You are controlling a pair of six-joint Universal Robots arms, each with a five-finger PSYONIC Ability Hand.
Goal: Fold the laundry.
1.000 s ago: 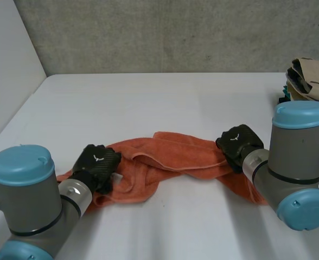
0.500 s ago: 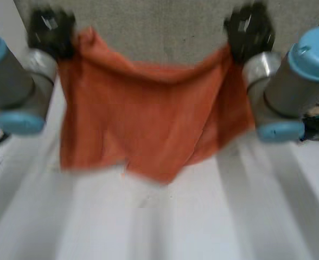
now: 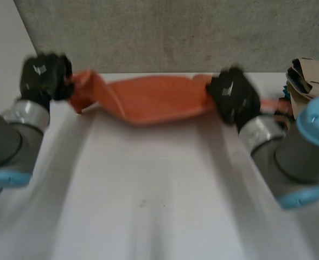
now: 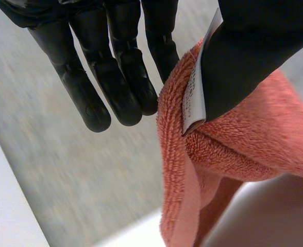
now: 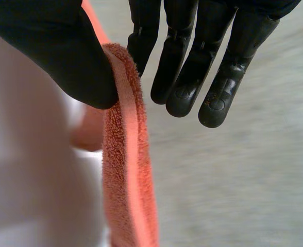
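Nothing legible, even on the white tag (image 4: 194,103) of the towel (image 4: 244,164)

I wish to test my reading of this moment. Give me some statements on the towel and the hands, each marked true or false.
1. The left hand and the right hand both pinch the orange towel. True.
2. The towel bears no label. False: a white label shows by the left hand's thumb.
3. Beige clothes lie beside the right arm. True.
4. The towel lies folded at the middle of the table. False: it is stretched between the hands at the table's far side.
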